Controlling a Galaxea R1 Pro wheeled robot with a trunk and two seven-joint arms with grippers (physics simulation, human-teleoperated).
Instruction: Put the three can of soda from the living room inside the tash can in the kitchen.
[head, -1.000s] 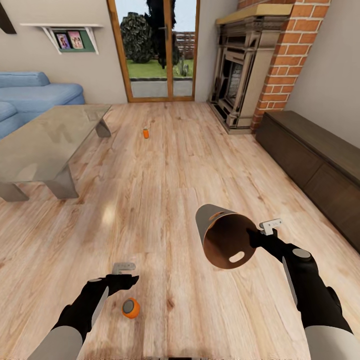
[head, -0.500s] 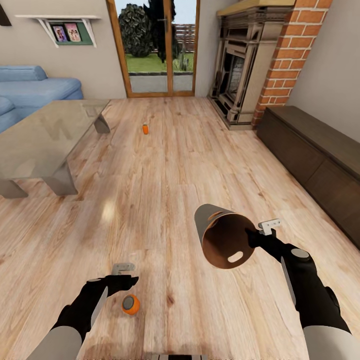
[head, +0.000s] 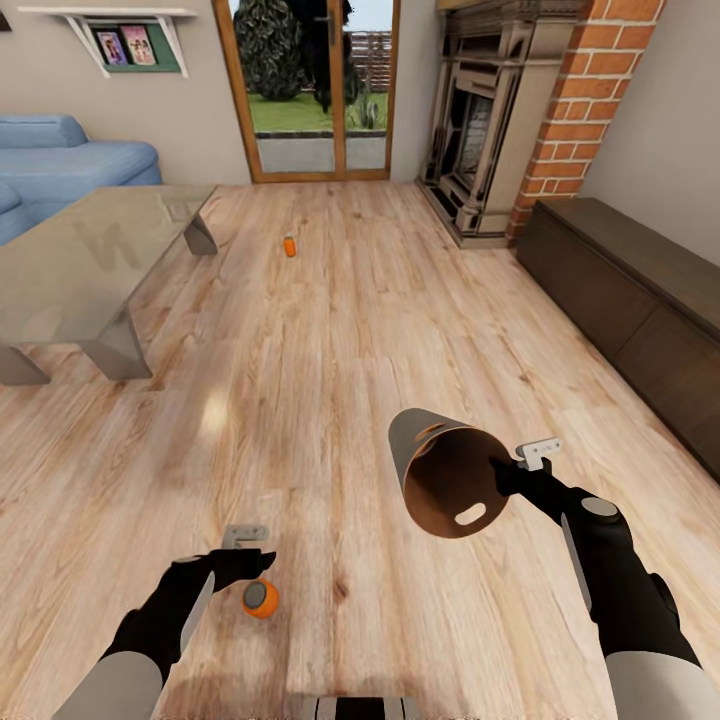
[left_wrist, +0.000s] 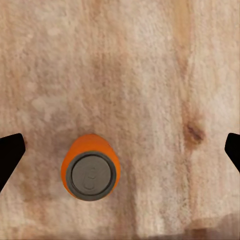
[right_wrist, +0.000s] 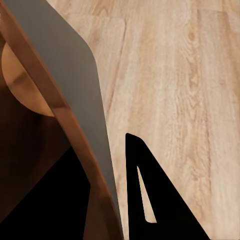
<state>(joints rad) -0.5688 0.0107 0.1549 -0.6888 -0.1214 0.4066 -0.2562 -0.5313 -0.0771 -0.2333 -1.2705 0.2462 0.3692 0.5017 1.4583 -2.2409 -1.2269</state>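
I see near orange soda can (head: 260, 598) upright on plank floor, grey top up, just beside my left gripper (head: 262, 561), between its spread fingers in left wrist view. Second orange can (head: 290, 246) stands far off on floor, past glass table corner. Tash can (head: 447, 478) held tipped in my right gripper (head: 507, 470), rim pinched, brown-orange mouth toward me, oval slot low.
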